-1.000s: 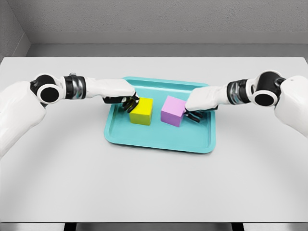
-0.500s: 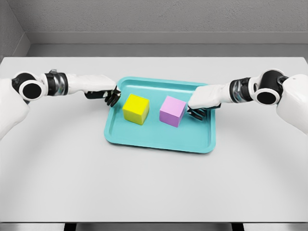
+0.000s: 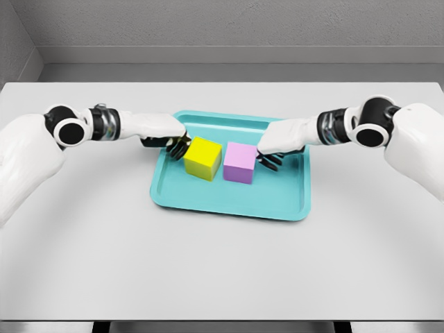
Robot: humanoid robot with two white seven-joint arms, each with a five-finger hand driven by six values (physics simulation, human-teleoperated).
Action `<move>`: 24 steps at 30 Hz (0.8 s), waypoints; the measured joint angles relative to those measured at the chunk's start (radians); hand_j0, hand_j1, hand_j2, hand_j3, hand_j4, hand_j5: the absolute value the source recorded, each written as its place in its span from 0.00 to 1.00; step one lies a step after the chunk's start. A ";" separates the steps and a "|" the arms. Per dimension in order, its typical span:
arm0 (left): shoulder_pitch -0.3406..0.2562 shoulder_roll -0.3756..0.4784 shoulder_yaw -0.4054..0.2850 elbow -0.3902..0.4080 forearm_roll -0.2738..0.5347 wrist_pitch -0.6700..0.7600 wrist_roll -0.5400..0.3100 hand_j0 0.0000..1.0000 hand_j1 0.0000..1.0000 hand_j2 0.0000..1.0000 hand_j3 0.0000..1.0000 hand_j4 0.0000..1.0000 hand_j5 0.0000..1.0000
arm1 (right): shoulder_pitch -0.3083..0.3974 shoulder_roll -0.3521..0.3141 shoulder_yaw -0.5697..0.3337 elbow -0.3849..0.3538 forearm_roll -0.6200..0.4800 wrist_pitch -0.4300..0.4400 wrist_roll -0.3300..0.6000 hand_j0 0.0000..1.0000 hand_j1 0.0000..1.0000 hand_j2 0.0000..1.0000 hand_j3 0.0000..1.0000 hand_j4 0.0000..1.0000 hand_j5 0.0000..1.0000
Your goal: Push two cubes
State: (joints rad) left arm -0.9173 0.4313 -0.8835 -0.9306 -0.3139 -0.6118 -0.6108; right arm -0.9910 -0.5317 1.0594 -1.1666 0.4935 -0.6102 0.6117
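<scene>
Grey counter (image 3: pixel 222 263) carries a teal plastic tray (image 3: pixel 232 201). Inside the tray, a yellow cube (image 3: pixel 202 158) and a pink cube (image 3: pixel 240 162) sit just beside each other. Left hand (image 3: pixel 173 144), fingers curled and empty, touches the yellow cube's outer side; right hand (image 3: pixel 269 157), likewise curled, touches the pink cube's.

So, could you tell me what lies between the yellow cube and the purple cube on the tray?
Nothing: in the head view the yellow cube and purple cube sit side by side, about touching, on the teal tray.
</scene>
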 measured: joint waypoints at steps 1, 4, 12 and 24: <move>0.002 -0.001 0.001 0.000 0.002 0.001 0.000 0.15 0.15 0.15 0.15 0.15 0.15 | -0.002 0.000 0.000 0.000 0.001 -0.001 0.000 0.16 0.16 0.16 0.16 0.16 0.16; 0.002 -0.006 0.000 -0.001 0.002 0.000 0.000 0.15 0.15 0.15 0.15 0.15 0.15 | 0.003 -0.005 0.000 0.000 0.002 -0.002 -0.001 0.19 0.19 0.19 0.19 0.19 0.19; 0.005 -0.008 0.001 -0.003 0.014 0.001 -0.001 0.16 0.16 0.16 0.16 0.16 0.16 | 0.014 -0.056 -0.006 -0.019 -0.001 -0.003 -0.001 0.19 0.19 0.19 0.19 0.19 0.19; 0.040 0.054 -0.031 -0.056 0.058 0.009 0.013 0.16 0.16 0.16 0.16 0.16 0.16 | 0.038 -0.131 -0.096 -0.059 -0.012 -0.003 -0.001 0.21 0.21 0.21 0.21 0.21 0.21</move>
State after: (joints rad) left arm -0.8775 0.4853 -0.9146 -0.9867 -0.2562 -0.6033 -0.5982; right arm -0.9526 -0.6628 0.9635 -1.2258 0.4812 -0.6131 0.6110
